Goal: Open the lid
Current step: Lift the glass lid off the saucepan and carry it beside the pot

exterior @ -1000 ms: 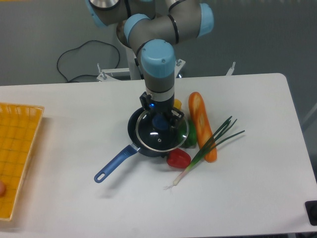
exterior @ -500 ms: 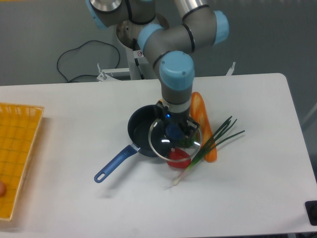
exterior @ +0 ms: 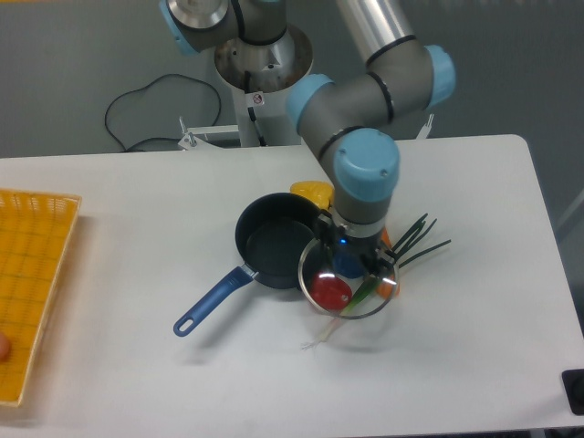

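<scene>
**Lid held clear of the open saucepan**

The end effector point(exterior: 349, 265) points straight down and is closed on the blue knob of the lid point(exterior: 350, 280), carrying the glass disc off to the right of the saucepan point(exterior: 276, 253). The lid no longer covers the pan; only its left edge lies close to the pan's right rim, and whether the two touch cannot be told. The disc hangs over the vegetables on the desk point(exterior: 137, 228), and a red pepper point(exterior: 329, 291) shows through the glass, together with part of the spring onion point(exterior: 401, 248) whose green leaves fan out to the right of the arm. A sliver of orange, the carrot point(exterior: 391, 288), peeks out at the lid's right edge.

The saucepan stands uncovered with its dark interior in full view, and nothing can be seen inside it. Its long blue handle point(exterior: 212, 300) runs down and to the left. A yellow item point(exterior: 312, 193) lies just behind the pan's far rim.

At the left edge of the desk sits a yellow basket point(exterior: 35, 265), with a small pinkish object point(exterior: 5, 346) at its lower left; what it is cannot be told.
</scene>
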{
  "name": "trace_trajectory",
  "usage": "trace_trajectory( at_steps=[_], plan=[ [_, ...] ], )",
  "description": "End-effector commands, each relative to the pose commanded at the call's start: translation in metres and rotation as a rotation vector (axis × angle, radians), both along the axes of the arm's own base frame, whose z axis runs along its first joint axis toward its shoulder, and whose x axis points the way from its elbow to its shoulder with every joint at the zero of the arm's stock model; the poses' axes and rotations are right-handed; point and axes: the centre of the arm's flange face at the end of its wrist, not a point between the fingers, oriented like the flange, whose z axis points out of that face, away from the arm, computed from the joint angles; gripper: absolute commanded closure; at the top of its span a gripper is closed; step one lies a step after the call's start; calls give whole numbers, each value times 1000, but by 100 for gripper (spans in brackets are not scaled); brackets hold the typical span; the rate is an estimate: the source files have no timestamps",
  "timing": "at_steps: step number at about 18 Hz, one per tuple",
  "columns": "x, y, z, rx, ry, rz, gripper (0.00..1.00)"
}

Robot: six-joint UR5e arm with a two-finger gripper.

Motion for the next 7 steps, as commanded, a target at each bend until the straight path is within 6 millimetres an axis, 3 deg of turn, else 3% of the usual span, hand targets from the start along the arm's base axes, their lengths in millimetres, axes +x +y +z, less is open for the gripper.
trace_trajectory(
  at_steps=[4, 7],
  plan=[
    [-22, -5, -12, -7, -8, -12, 41],
    [-24, -4, -13, -7, -10, -17, 41]
  ],
)
